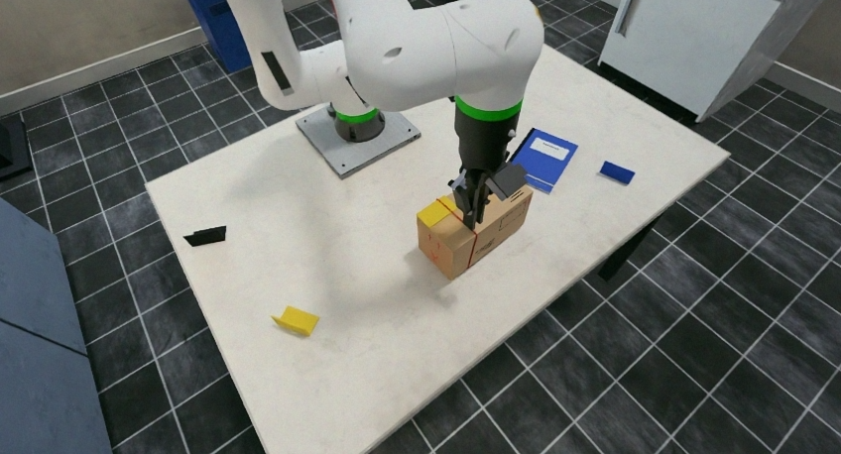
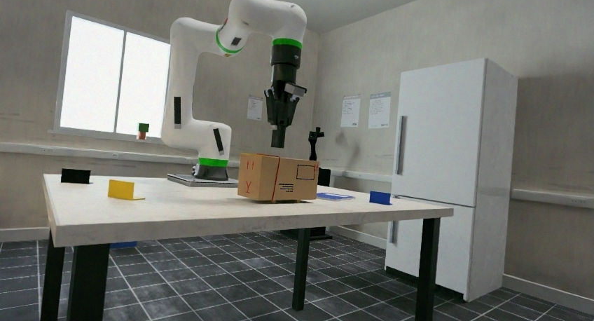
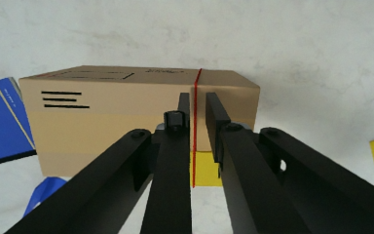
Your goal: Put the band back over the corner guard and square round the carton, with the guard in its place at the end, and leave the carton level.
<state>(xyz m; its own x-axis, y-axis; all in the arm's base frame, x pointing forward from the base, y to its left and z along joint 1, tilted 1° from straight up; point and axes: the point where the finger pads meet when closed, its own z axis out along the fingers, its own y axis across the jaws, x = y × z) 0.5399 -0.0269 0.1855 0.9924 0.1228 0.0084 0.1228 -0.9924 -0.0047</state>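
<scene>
The brown carton [image 1: 475,230] rests on the table near its middle; it also shows in the exterior view [image 2: 277,176] and the wrist view [image 3: 126,112]. A yellow corner guard [image 1: 433,212] sits on its top corner at the end nearer the arm's base, and shows in the wrist view [image 3: 205,168]. The thin red band [image 1: 472,249] runs round the carton along the guard's inner edge, and in the wrist view [image 3: 196,112] it crosses the guard. My gripper [image 1: 470,221] [image 2: 278,144] hangs just above the carton top over the band. Its fingers are nearly together with nothing between them.
A spare yellow guard [image 1: 296,319] lies near the front left, a black one [image 1: 206,235] at the left edge, a blue one [image 1: 617,171] at the right. A blue book [image 1: 545,158] lies behind the carton. The arm's base plate [image 1: 357,134] is at the back. A fridge [image 2: 450,172] stands beside the table.
</scene>
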